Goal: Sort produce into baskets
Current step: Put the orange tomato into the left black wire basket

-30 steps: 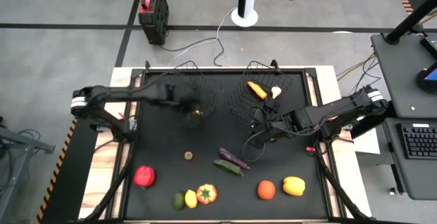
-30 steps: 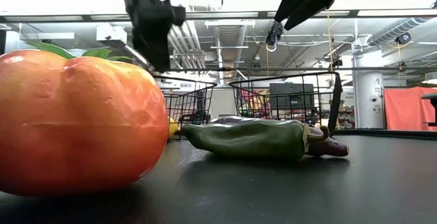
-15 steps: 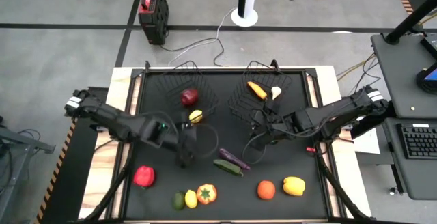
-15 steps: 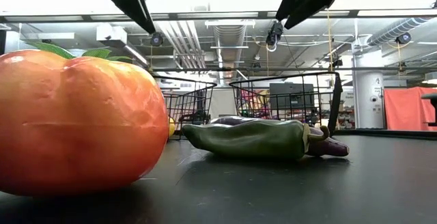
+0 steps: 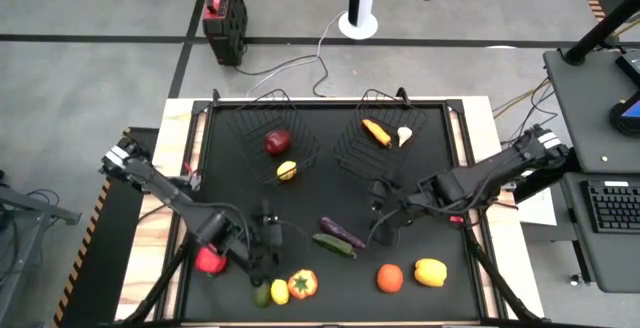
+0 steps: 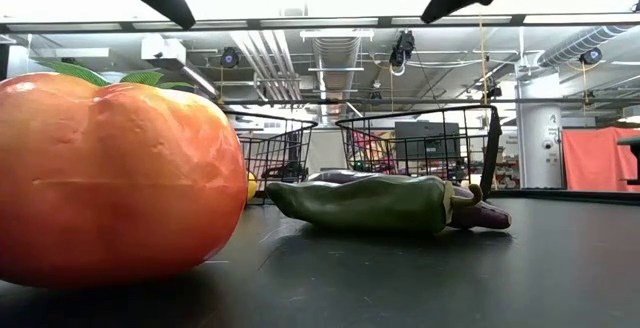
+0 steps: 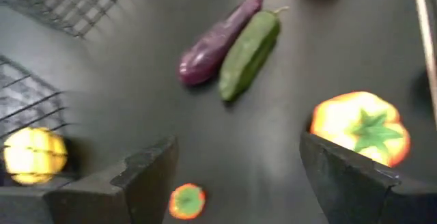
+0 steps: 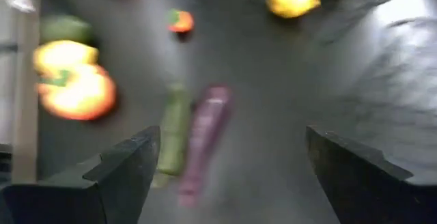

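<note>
While nothing is gripped, the scene is recorded so:
Produce: apple [image 5: 277, 142] and lemon [image 5: 287, 170] in left basket [image 5: 252, 128]; carrot [image 5: 376, 131] in right basket [image 5: 430, 120]; eggplant [image 5: 343, 232], cucumber [image 5: 333, 246] on table [image 5: 440, 183].
Left gripper [image 5: 268, 238]: released, above table front.
Right gripper [image 5: 386, 215]: released, near eggplant.

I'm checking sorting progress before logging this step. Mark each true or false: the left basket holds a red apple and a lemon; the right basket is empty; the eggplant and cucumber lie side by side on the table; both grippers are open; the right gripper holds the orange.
1. The left basket holds a red apple and a lemon. True.
2. The right basket is empty. False: it holds a carrot and a garlic.
3. The eggplant and cucumber lie side by side on the table. True.
4. The left gripper and right gripper are open. True.
5. The right gripper holds the orange. False: it holds nothing; the orange lies on the table.
</note>
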`<state>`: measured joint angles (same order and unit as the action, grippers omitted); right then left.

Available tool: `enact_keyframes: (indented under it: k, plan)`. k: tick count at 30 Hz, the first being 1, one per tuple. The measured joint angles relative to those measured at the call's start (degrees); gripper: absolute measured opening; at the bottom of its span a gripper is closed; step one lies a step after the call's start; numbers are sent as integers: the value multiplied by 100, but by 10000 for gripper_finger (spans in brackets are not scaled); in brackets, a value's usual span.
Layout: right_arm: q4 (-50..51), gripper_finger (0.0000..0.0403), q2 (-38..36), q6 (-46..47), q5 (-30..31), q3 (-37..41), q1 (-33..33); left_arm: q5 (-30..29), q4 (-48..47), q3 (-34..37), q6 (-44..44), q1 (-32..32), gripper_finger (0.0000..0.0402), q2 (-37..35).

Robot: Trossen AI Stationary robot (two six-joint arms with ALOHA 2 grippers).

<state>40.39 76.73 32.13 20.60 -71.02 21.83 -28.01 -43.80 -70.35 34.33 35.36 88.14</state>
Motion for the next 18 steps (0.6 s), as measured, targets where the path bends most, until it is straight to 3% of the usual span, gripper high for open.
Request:
enact_keyframes:
  k: [6,9,13,18]
  plan:
    - [-1044,354,220,468,-662,80,241,-4,370,-176,-66,283,264,524]
    - [-1460,354,489,-28,-916,80,432,-24,350,-360,-195,422,236,888]
    - [-1826,354,939,-796,-838,80,695,-293,340,-581,-386,655,191,1311]
    - [-2263,354,1622,-1247,-243,-2,860,-355,354,-688,-449,849,137,1537]
